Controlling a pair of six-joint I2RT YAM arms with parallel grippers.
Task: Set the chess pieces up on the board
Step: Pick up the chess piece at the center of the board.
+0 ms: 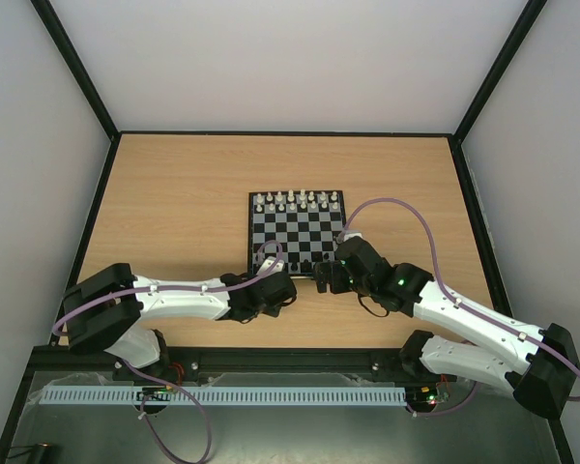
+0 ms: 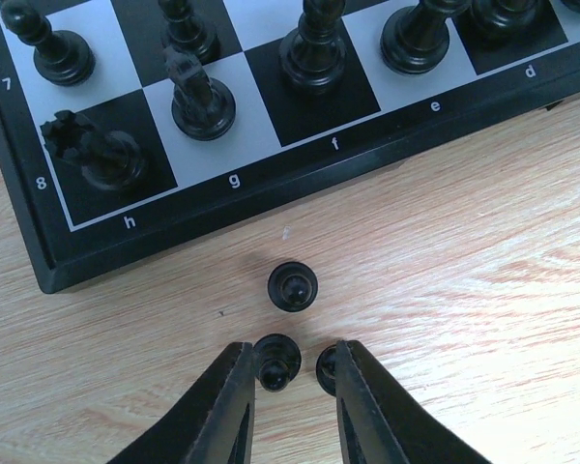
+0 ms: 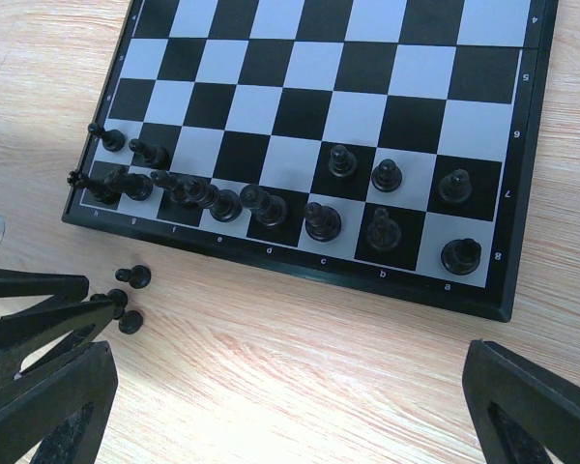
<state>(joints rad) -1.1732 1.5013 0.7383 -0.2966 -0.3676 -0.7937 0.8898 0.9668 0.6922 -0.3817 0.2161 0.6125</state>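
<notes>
The table [image 1: 174, 193] carried the board [image 1: 297, 232], flat just beyond both wrists, its black and silvery-grey checks inside a thin black border. The white pieces [image 1: 295, 201] lined its far edge. My right gripper [image 3: 285, 396] hung over the near edge, jaws spread wide with nothing between them. My left gripper [image 2: 293, 353] sat low over bare wood just off the h8 corner. Its jaws were narrowly apart around one pawn [image 2: 277, 360], and I saw a gap beside it, so I judged it not clamped.

The black pieces [image 3: 271, 205] filled the near rank, and the pawn row ahead showed three bare squares in the middle. Three loose pawns [image 3: 133, 276] stood off the board on the wood. One was the pawn between my fingers. A second pawn [image 2: 327, 370] stood just beside one finger's inner face, and a third pawn [image 2: 293, 287] stood nearer the board.

I judged these pawns almost weightless, rigid and slick. They looked easy to tip or to squirt out of a pinch. I would take one across the narrow stem under the head, squarely and gently, watching that the neighbour did not get caught too. Each looked glossy black, with a round base and a small ball head.
</notes>
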